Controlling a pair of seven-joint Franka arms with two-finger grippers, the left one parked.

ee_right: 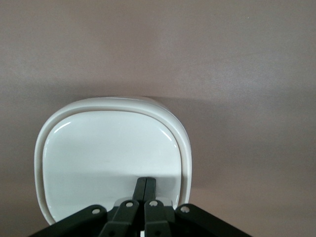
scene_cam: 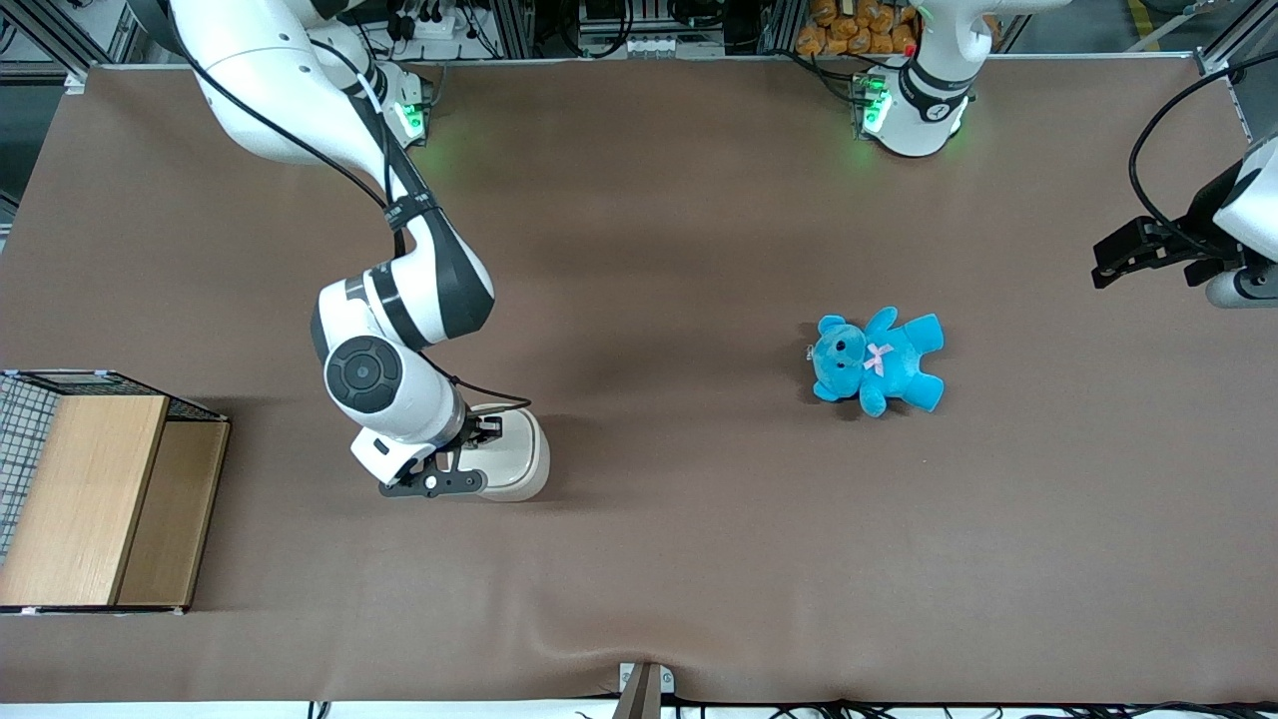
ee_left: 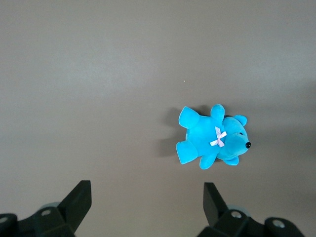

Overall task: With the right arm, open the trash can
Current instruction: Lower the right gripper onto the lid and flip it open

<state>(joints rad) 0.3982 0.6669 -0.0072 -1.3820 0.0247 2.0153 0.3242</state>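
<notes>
Trash can [ee_right: 111, 148] on the table [scene_cam: 699, 549], between the wooden box [scene_cam: 90, 499] and the teddy [scene_cam: 877, 361], nearer the box. Claw [ee_right: 145, 190], fingers pressed together and holding nothing, sits directly over the can, tips at one edge of the closed lid [ee_right: 108, 158]; the lid's span runs away from the tips.

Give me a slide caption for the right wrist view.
Shut pincer poised over the closed white lid of the trash can on the brown table.

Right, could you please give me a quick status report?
Gripper shut, tips over trash can lid. Lid down, flat. Nothing in the way; teddy toward parked arm's end.
</notes>
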